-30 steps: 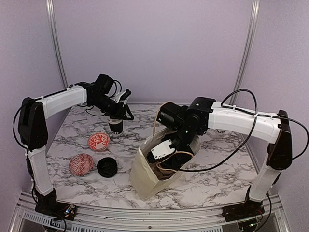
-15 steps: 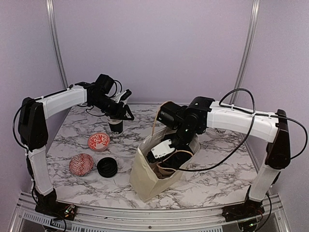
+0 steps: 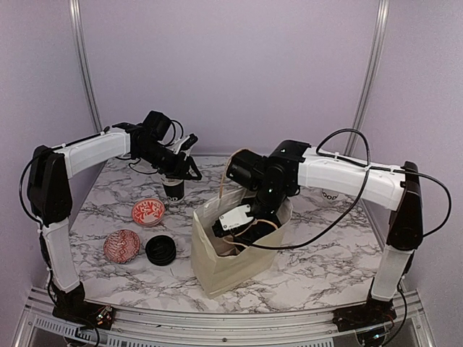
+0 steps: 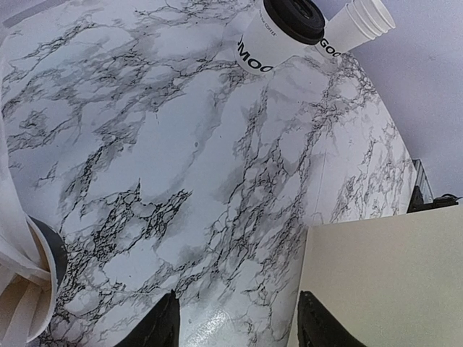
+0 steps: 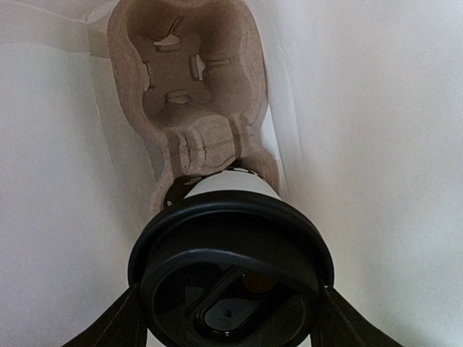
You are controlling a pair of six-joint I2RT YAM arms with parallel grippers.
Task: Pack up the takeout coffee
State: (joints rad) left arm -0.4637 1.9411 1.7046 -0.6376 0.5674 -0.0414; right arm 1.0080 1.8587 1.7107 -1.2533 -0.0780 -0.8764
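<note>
- The right pincer [image 5: 228,318] reaches down inside the paper bag [image 3: 217,256]. Its fingers [image 5: 116,324] are closed on the two sides of a coffee cup [image 5: 231,186], just under the black lid [image 5: 230,246].
- Under this cup a cardboard carrier [image 5: 192,94] lies in the bag. We cannot tell whether the cup's base already sits in it.
- The left pincer [image 4: 239,325] is partly open and holds nothing; between its fingers we see only the marble surface [image 4: 181,144]. From above, it hangs over the black cup of sticks [image 3: 173,188].
- A second coffee cup [image 4: 278,32], with its lid on, stands at the far right of the surface, just beside a stack of empty white cups [image 4: 358,25].
- Two red bowls [image 3: 148,212] and a pile of black lids [image 3: 160,250] lie on the left side.
</note>
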